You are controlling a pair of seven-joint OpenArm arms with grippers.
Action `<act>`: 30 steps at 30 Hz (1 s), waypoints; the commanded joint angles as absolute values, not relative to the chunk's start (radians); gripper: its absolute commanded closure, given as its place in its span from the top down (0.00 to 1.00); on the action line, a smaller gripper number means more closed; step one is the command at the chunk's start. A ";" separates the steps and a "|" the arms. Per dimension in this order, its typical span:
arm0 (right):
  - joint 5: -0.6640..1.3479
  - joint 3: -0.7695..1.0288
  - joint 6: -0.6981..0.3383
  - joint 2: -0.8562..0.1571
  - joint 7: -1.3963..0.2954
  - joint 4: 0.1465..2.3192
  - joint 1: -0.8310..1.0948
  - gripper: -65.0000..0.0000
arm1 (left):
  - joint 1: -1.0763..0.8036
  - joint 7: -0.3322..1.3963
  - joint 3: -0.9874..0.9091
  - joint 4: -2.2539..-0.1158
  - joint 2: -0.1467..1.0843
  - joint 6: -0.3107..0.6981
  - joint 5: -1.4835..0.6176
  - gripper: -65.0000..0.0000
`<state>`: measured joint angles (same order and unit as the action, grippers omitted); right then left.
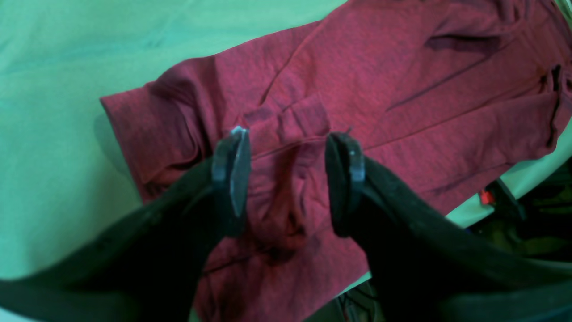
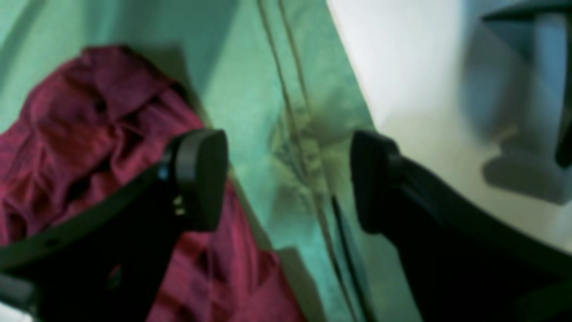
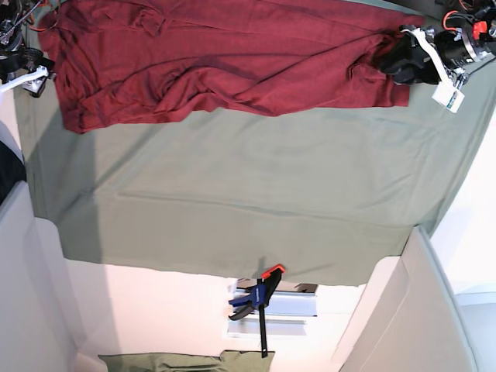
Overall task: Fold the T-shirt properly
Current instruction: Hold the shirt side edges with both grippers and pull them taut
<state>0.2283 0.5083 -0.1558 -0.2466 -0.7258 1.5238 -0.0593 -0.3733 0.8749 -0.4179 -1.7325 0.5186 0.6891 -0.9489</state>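
Now | T-shirt (image 3: 225,58): maroon thin knit, rumpled | sheet (image 3: 256,201): olive, smooth

base: overhead, far | wrists: close, downward | shared: T-shirt (image 3: 217,54)

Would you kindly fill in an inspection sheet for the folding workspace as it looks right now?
Surface: olive-green cloth spread over the table, with light creases.
Job's things: maroon shirt lies bunched along the far edge of the cloth, wrinkled, not yet folded neatly.
Clutter: a clamp at the cloth's near edge.
Grippers: left claw open, over the shirt's end, nothing pinched between its fingers; right claw open, beside the shirt's other end, over the cloth, holding nothing.
Cables: wiring visible at the arm in the base view; two thin lines run along the cloth in the right wrist view, too blurred to identify.
Surroundings: pale floor below the table.
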 commanded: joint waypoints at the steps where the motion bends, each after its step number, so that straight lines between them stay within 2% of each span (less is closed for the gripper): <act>1: 0.232 0.513 -0.142 -0.263 -0.704 1.539 -0.078 0.65 | -0.369 0.854 -0.425 -1.747 0.538 0.698 -0.965 0.48; 9: 0.251 0.467 -0.142 -0.262 -0.677 1.538 -0.084 0.65 | -0.369 0.849 -0.425 -1.747 0.538 0.698 -0.961 0.48; 19: 0.182 0.449 -0.143 -0.154 -0.665 1.460 -0.218 0.65 | -0.369 0.836 -0.425 -1.747 0.546 0.698 -0.939 0.48; 30: 0.171 0.449 -0.145 -0.146 -0.627 1.311 -0.287 0.65 | -0.368 0.815 -0.425 -1.747 0.551 0.698 -0.942 0.48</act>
<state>0.1654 0.4473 -0.1562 -0.1352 -0.6544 1.2945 -0.2584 -0.3733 0.8375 -0.4179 -1.7325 0.5320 0.6891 -0.9245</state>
